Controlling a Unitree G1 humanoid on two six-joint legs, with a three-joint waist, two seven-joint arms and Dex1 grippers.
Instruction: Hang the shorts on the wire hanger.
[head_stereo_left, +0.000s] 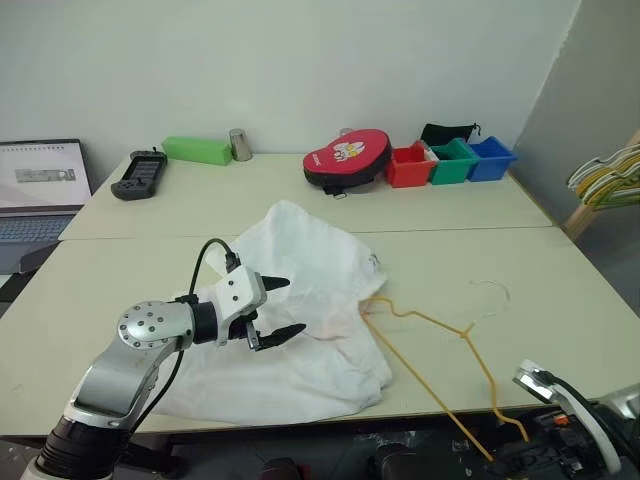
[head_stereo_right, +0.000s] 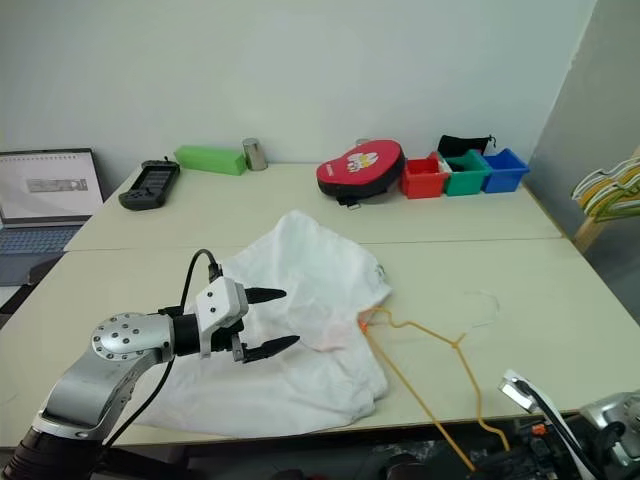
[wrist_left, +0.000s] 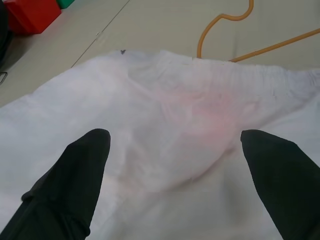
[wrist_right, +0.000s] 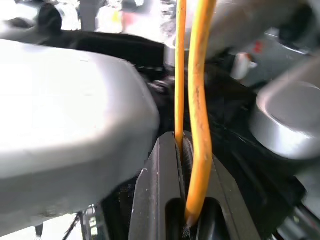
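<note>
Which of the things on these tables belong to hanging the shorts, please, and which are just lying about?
Job in hand:
shorts
wire hanger, clamped in the shut right gripper
left gripper, open above the shorts

Lying about:
red case
three small bins
green box
laptop
striped hangers

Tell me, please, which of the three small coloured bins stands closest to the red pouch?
The red bin: it sits right beside the red pouch, while the green bin and blue bin stand farther right.
</note>
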